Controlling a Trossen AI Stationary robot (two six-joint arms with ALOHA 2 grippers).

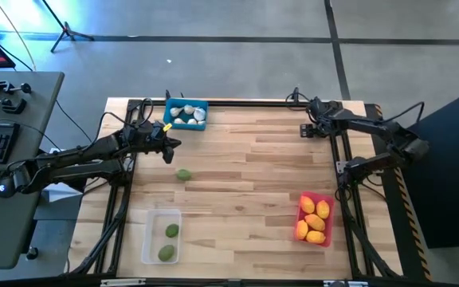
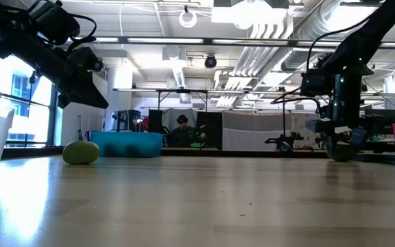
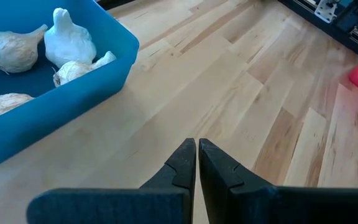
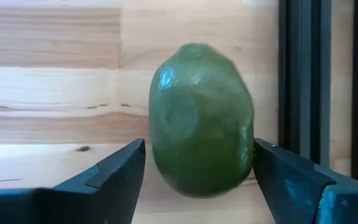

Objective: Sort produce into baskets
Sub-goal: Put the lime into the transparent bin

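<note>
Right end effector (image 4: 194, 180): the fingers stand apart on either side of a dull green oval fruit (image 4: 201, 118) at the far right corner of the light wooden slatted worktop (image 1: 253, 167), beside the black frame rail. A gap shows on the left finger's side; on the other side I cannot tell whether the pad touches. The fruit is not yet clamped and appears to rest on the worktop.

Left end effector (image 3: 196, 163): fingers nearly together, a thin slit between them, holding nothing. It hangs above the worktop just beside the blue rectangular plastic bin (image 1: 186, 114), which holds about 6 whitish garlic-like bulbs (image 3: 70, 40).

Other stock:
- A second green oval fruit (image 1: 183, 174) lies loose on the worktop, near the left end effector.
- The clear plastic bin (image 1: 161, 235) holds 2 green fruits.
- The red plastic bin (image 1: 315, 218) holds about 5 yellow lemon-like fruits (image 1: 315, 221).

Handling assessment: the green fruit looks light, firm and glossy, with a smooth rounded skin that is likely to slip or roll under an off-centre squeeze. Best hold is judged to be across its widest middle, pads square to the sides, with moderate force. Its destination, the clear bin, lies well apart, on the left arm's side.
</note>
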